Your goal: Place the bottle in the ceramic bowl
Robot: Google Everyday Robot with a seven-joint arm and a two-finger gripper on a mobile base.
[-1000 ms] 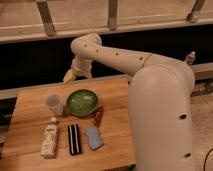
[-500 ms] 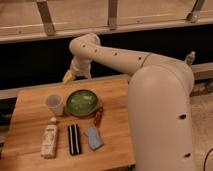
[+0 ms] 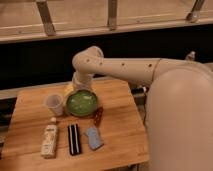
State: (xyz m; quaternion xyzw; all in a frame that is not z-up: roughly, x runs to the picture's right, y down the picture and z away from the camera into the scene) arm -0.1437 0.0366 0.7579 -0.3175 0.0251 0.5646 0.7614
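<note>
Setting: a wooden table stands in front of a dark wall band, with a pale ledge and slanted metal posts above it.
Bottle: the bottle lies flat near the table's front left corner. Its round cap points toward the back, and it is on the wood, outside the bowl.
Beside the bottle: a black bar lies just to its right, parallel to it and close, though whether they touch is unclear. A blue-grey pad lies to the right of the bar.
Ceramic bowl: the ceramic bowl sits upright toward the back of the table, well apart from the bottle. Its green inside faces up.
Around the bowl: a translucent cup stands just left of it, between the bowl and the bottle's cap end. A small reddish-brown object lies by the bowl's front right edge.
Change: the bottle, bowl, cup, bar and pad all lie where they did a second ago, but the arm has moved.
Gripper: the gripper hangs at the bowl's back left edge, low over the rear of the table and well away from the bottle. Its fingers are spread wide, with nothing between them.
Arm: the cream arm reaches in from the right, bends at a rounded elbow above the bowl and drops down to the gripper.
Robot body: its broad pale shell fills the right side of the view and covers the table's right edge.
</note>
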